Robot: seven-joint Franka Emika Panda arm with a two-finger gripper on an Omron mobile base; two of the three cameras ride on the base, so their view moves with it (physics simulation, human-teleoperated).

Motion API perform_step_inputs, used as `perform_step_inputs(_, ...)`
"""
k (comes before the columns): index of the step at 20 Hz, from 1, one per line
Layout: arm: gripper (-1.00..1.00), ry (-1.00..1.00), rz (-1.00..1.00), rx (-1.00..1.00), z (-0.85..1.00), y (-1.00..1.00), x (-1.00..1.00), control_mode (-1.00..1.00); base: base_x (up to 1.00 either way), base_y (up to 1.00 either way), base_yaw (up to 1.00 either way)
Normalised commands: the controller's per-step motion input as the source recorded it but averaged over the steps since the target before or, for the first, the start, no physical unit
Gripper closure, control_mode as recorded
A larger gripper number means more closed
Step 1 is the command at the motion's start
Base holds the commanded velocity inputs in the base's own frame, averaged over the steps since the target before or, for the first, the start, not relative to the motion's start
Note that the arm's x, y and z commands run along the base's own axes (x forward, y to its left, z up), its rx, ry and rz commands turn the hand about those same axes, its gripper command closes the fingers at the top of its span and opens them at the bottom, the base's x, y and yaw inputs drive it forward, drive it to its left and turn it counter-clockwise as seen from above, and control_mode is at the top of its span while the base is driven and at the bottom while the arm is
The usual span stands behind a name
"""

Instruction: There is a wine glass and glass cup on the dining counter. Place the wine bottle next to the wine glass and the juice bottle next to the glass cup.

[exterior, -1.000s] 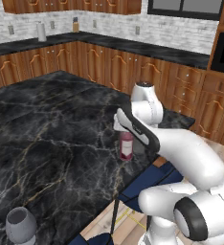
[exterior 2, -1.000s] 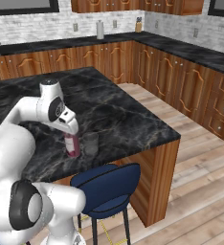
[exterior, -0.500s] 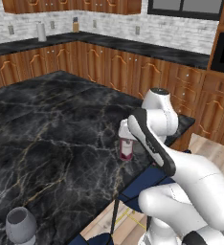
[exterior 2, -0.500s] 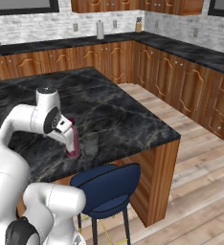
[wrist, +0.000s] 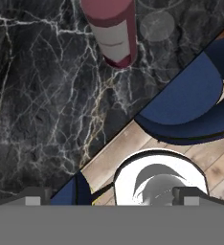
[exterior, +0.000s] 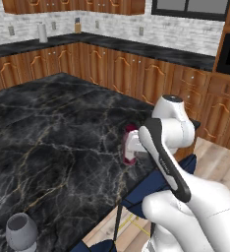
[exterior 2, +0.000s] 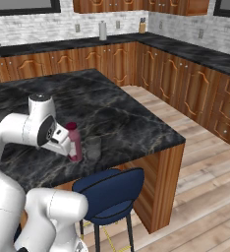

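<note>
The juice bottle point(exterior: 130, 146), maroon with a white label, stands upright near the dining counter's point(exterior: 53, 142) front edge. Right beside it, on its right in the right base view, is the glass cup point(exterior 2: 93, 148), next to the juice bottle point(exterior 2: 74, 142). My gripper point(wrist: 111, 197) is open and empty, drawn back a little from the bottle over the counter edge. In the hand view the juice bottle point(wrist: 112, 33) and glass cup point(wrist: 157, 24) sit at the top, beyond the fingertips point(wrist: 33, 196). The wine glass point(exterior: 21, 231) stands far along the counter's near edge. The wine bottle is out of view.
A blue stool point(exterior 2: 109, 193) stands under the counter's front edge, just below the hand. Wooden floor point(exterior 2: 195, 197) spreads to the right. Black worktops over wooden cupboards point(exterior: 117, 69) run along the back walls.
My hand has pulled away from the juice bottle toward the base, and the arm's elbow has swung out. The bottle stays upright beside the glass cup.
</note>
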Motion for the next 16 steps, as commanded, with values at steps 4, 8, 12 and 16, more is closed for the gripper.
perform_step_inputs(4,-1.0,0.03,0.02,-0.04,0.01,0.0,-0.28,-1.0,0.0,0.0,0.0)
perform_step_inputs(8,-1.0,0.0,0.0,-0.01,0.0,0.0,-0.03,-1.0,0.0,0.0,0.0)
perform_step_inputs(12,-1.0,0.0,0.0,0.0,0.0,0.0,0.0,-1.0,0.0,0.0,0.0)
perform_step_inputs(16,-1.0,0.0,0.0,0.0,0.0,0.0,0.0,-1.0,0.0,0.0,0.0)
